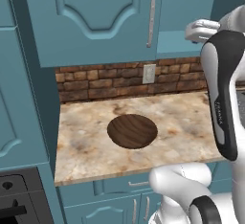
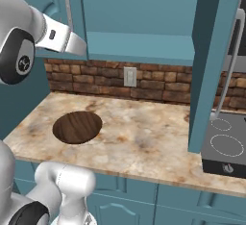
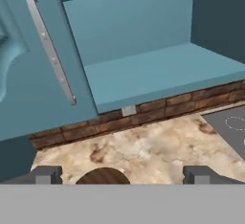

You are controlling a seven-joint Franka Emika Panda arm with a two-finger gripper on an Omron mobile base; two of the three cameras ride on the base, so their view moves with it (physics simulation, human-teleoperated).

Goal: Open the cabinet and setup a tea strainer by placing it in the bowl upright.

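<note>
Gripper [image 3: 122, 175] fingers stand wide apart with nothing between them, the two dark tips [image 3: 45, 174] showing low in the hand view at about 7 and 5 o'clock. Ahead of them, toward 12 o'clock, lies the cabinet [image 3: 143, 36] interior: its right door [image 2: 206, 65] is swung out over the counter, its left door [image 1: 95, 17] is closed, and the bar handle [image 3: 50, 48] of that closed door runs down at 10 o'clock in the hand view. On the visible shelf [image 3: 162, 72] I can make out no tea strainer, though part of the interior is hidden. Down on the marbled countertop [image 1: 182, 122] sits the bowl [image 1: 132, 130], dark wood, at roughly 6 o'clock from the cabinet and well apart from the hand. Behind it a brick backsplash [image 2: 158, 87] carries a white wall outlet [image 2: 129, 76]. At 3 o'clock in the right base view is a stovetop [image 2: 223, 144], with the open door's edge hanging just in front of it.
</note>
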